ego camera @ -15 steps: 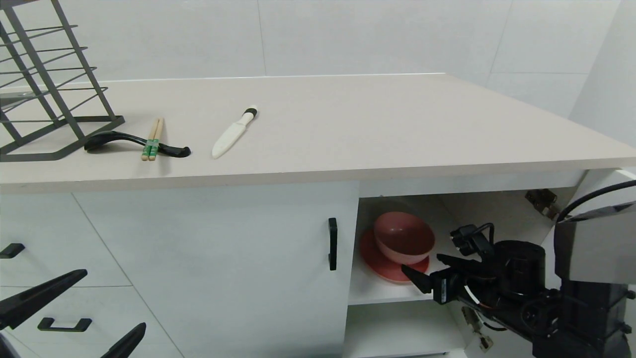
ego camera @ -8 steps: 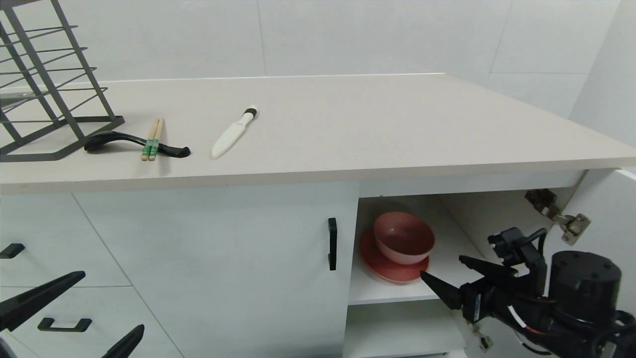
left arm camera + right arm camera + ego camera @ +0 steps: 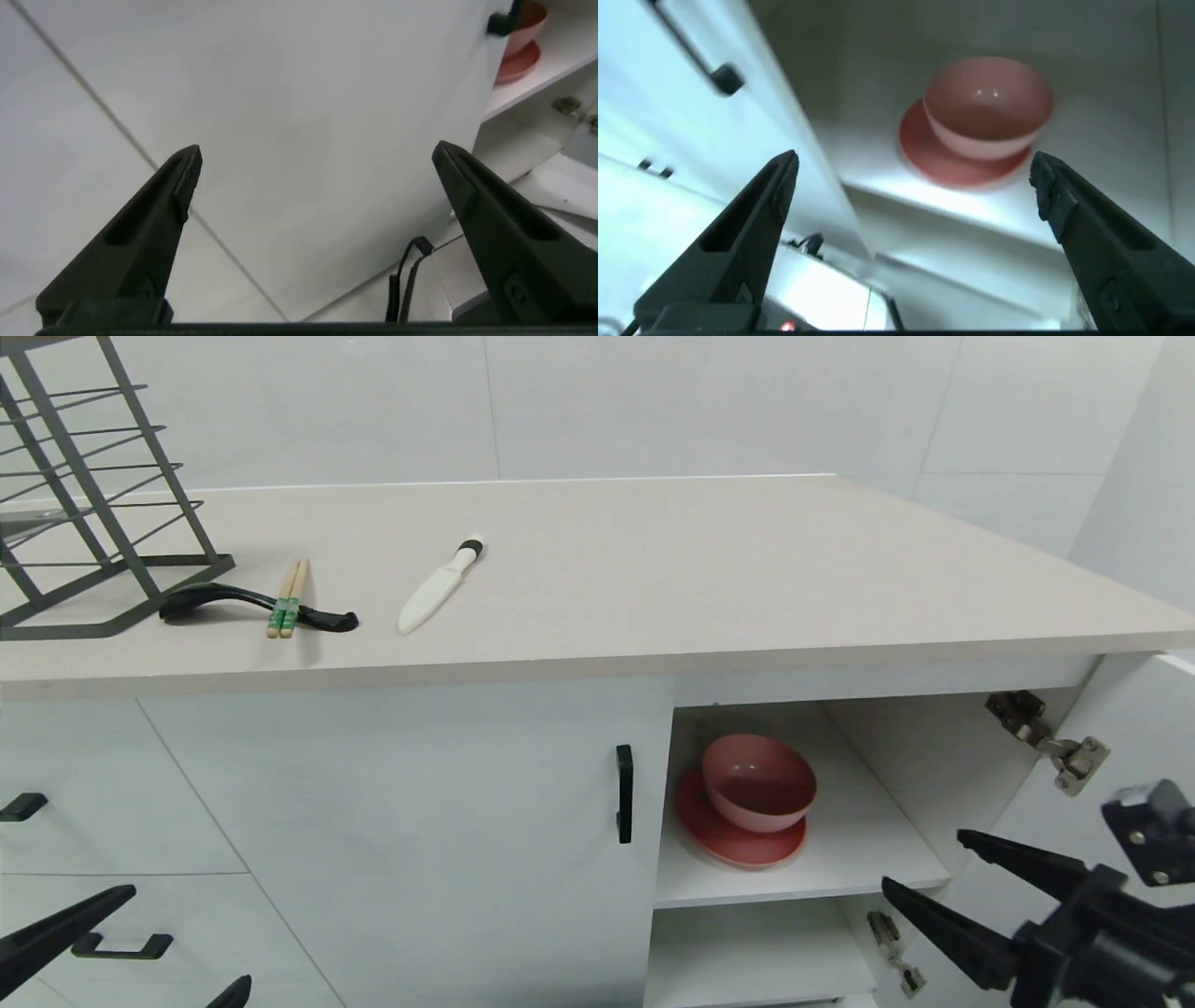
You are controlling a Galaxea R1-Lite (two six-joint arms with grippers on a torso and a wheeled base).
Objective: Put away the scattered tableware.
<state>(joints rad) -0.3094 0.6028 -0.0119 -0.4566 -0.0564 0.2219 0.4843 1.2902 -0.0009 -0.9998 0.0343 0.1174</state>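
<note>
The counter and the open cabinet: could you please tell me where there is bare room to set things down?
Counter: bare from the knife to its right edge. Crowded at the left, where chopsticks lie across the black spoon beside the rack. Shelf: free right of the bowl on its plate.

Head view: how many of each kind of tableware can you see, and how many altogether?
Chopsticks: 2
Black spoon: 1
White knife: 1
Pink bowl: 1
Red plate: 1
Total: 6
</note>
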